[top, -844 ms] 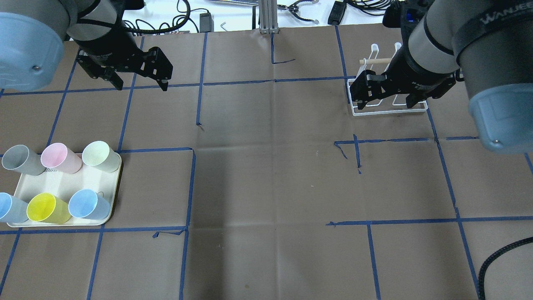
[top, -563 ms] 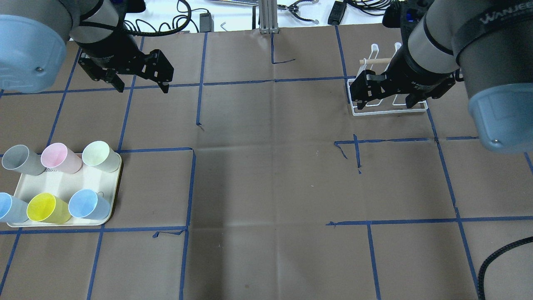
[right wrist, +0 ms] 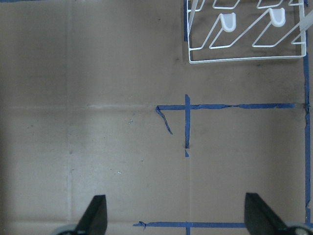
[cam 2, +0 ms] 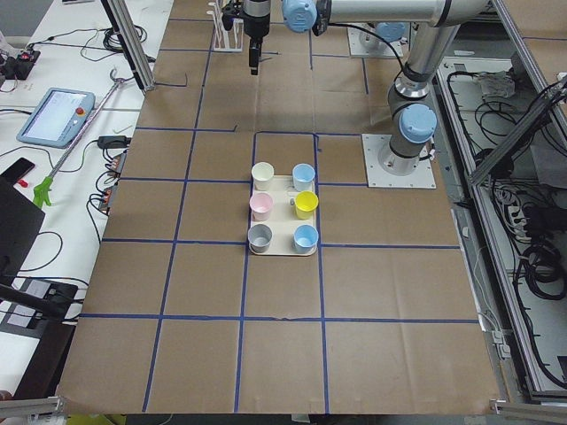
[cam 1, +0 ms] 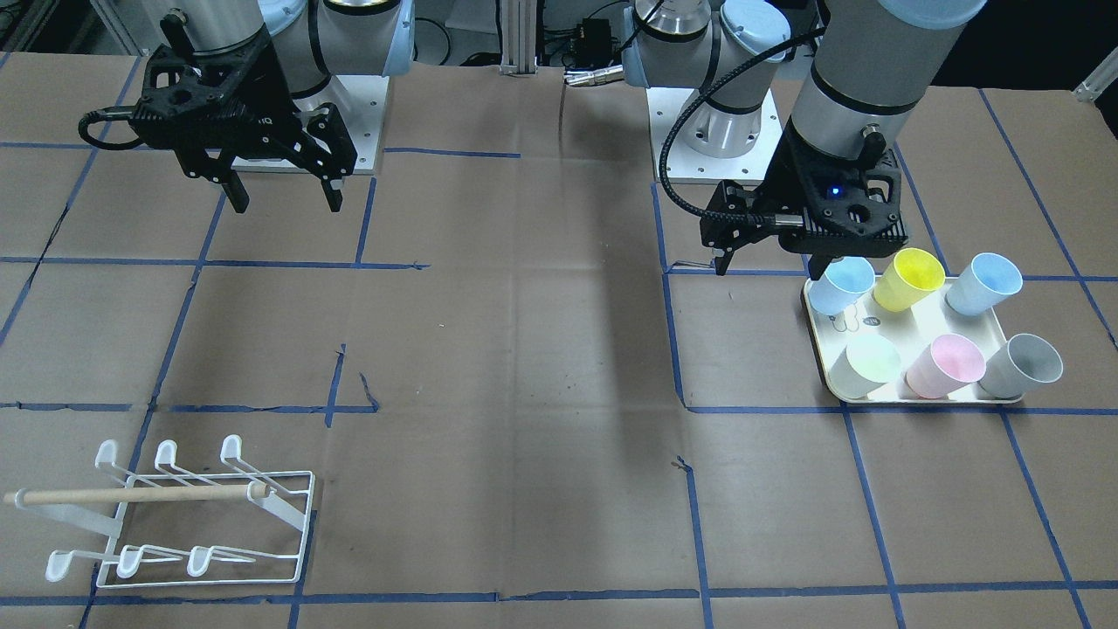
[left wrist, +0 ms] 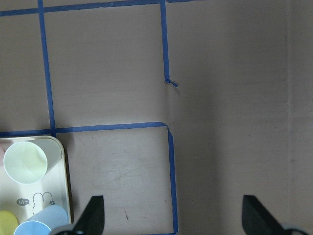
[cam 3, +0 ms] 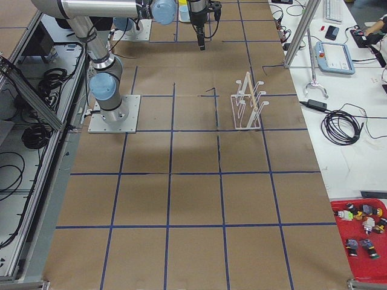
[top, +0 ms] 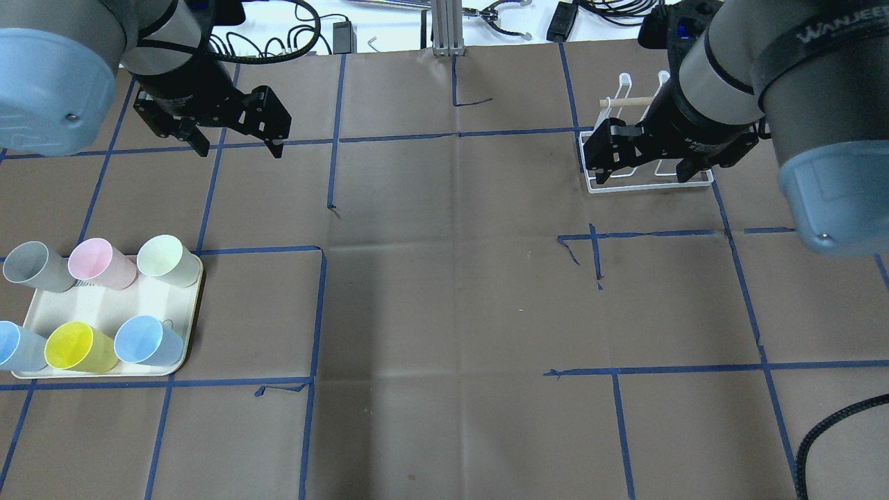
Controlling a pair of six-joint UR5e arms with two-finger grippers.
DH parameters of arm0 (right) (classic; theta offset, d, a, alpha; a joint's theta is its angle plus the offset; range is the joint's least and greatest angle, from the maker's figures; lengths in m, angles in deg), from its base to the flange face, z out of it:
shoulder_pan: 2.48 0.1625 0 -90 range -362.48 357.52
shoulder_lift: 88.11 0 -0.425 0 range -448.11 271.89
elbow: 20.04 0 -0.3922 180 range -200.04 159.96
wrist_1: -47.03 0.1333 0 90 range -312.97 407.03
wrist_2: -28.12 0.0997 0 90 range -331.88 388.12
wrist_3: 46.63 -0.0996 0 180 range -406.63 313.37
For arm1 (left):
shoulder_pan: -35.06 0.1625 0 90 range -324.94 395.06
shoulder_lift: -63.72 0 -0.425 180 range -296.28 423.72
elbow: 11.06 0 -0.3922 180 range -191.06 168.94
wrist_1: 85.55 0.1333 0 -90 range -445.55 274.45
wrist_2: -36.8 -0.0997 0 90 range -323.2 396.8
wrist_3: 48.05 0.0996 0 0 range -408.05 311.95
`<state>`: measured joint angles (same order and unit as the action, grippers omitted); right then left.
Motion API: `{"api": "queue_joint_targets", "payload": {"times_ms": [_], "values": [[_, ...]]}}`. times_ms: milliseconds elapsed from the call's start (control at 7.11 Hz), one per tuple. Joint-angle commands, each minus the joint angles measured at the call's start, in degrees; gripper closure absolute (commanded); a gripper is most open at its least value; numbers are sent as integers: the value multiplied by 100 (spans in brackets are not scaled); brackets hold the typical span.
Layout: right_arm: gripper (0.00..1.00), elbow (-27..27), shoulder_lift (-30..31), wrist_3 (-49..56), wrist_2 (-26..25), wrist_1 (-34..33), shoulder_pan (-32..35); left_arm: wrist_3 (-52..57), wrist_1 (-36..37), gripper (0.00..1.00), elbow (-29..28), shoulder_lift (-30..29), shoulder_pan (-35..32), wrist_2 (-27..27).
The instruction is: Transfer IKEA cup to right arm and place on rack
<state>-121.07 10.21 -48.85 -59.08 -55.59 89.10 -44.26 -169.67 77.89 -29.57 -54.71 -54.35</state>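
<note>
Several pastel cups stand on a cream tray (top: 104,305) at the table's left: grey (top: 31,267), pink (top: 97,264), pale green (top: 167,260), yellow (top: 76,347) and two blue (top: 146,340). My left gripper (top: 239,142) hangs open and empty above the table, beyond the tray; it also shows in the front view (cam 1: 769,262). Its wrist view shows the pale green cup (left wrist: 25,161) at lower left. My right gripper (top: 639,167) is open and empty, above bare table short of the white wire rack (top: 649,186). The rack (cam 1: 201,524) holds no cup.
Blue tape lines grid the brown paper table cover. Cables and a metal post (top: 444,28) lie past the far edge. The rack's wooden dowel (cam 1: 131,495) lies across its prongs. The right wrist view shows the rack's front edge (right wrist: 244,59).
The left gripper has shifted slightly, staying open. The right gripper has barely moved. The cups and the rack stand as before.
</note>
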Motion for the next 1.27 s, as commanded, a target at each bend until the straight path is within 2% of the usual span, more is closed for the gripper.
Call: {"api": "queue_joint_targets", "payload": {"times_ms": [0, 422, 563, 844, 1125], "values": [[0, -4, -6, 2, -8, -12, 0, 7, 0, 0, 17, 21, 4, 0], [0, -4, -24, 2, -8, -29, 0, 94, 0, 0, 105, 126, 82, -9], [0, -4, -32, 2, 1, -30, 0, 138, 0, 0, 114, 109, 318, 0], [0, -13, -41, 2, -7, -21, 0, 942, -17, 0, 122, 56, 1177, -9], [0, -13, -32, 2, -8, -12, -9, 1533, 227, 0, 437, 56, 1820, -9]]}}
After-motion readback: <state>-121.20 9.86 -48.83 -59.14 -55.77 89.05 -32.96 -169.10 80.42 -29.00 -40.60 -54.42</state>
